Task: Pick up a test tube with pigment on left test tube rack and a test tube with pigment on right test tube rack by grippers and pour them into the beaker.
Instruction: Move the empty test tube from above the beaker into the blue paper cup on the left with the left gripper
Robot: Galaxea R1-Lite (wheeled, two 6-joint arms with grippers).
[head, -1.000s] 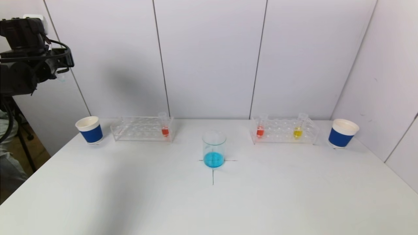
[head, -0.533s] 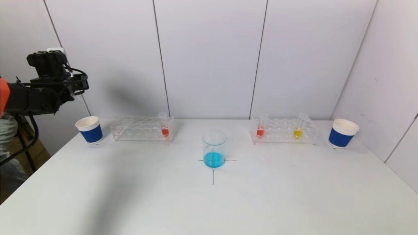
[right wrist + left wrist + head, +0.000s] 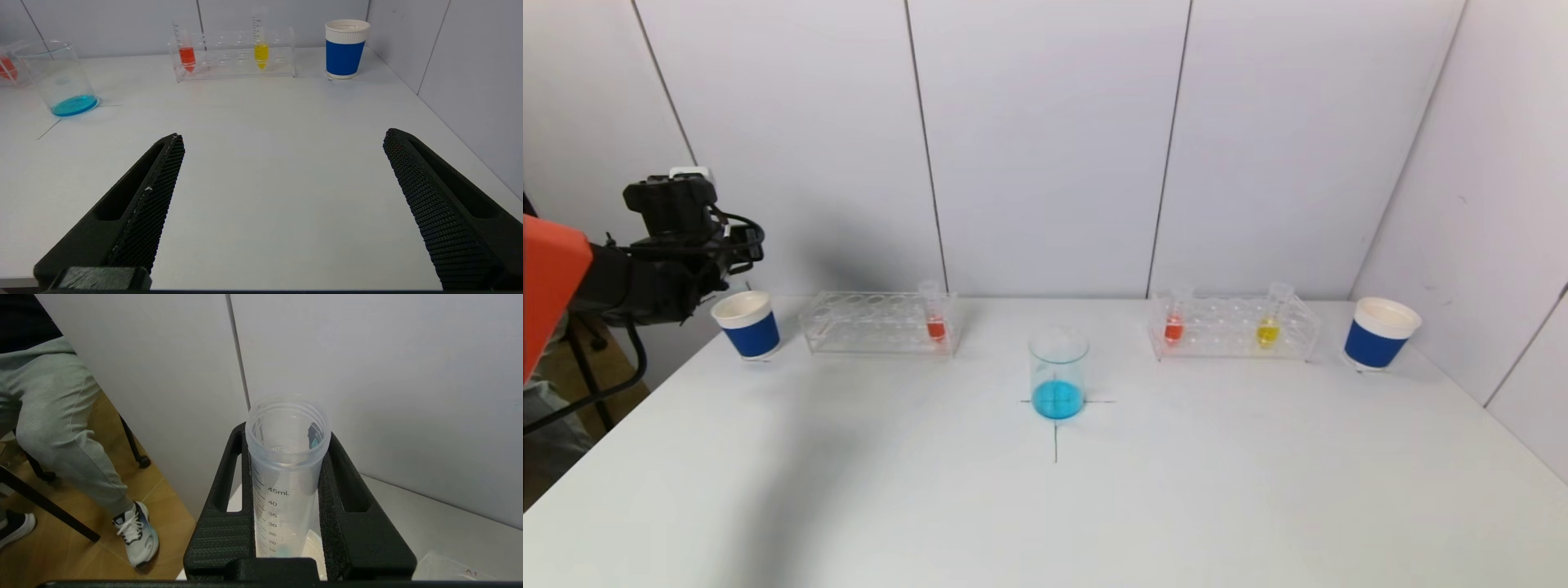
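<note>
My left gripper point(image 3: 737, 245) hangs at the far left, just above the left paper cup point(image 3: 747, 324). In the left wrist view it point(image 3: 286, 435) is shut on a clear graduated test tube point(image 3: 282, 486), nearly empty with a trace of blue at the bottom. The cup point(image 3: 316, 555) lies right under the tube. The beaker point(image 3: 1058, 371) holds blue liquid at the table's centre cross. The left rack point(image 3: 874, 322) holds a red tube point(image 3: 935, 314). The right rack point(image 3: 1233, 327) holds a red tube point(image 3: 1174, 322) and a yellow tube point(image 3: 1267, 322). My right gripper point(image 3: 282, 139) is open and empty, high over the front of the table.
A second blue-and-white paper cup point(image 3: 1380, 332) stands at the far right beside the right rack. White wall panels close the back and right side. A seated person's leg point(image 3: 61, 428) and a stand are off the table's left edge.
My left arm has come down and to the right with the tube, from high at the far left to just above the left cup. Nothing on the table has moved.
</note>
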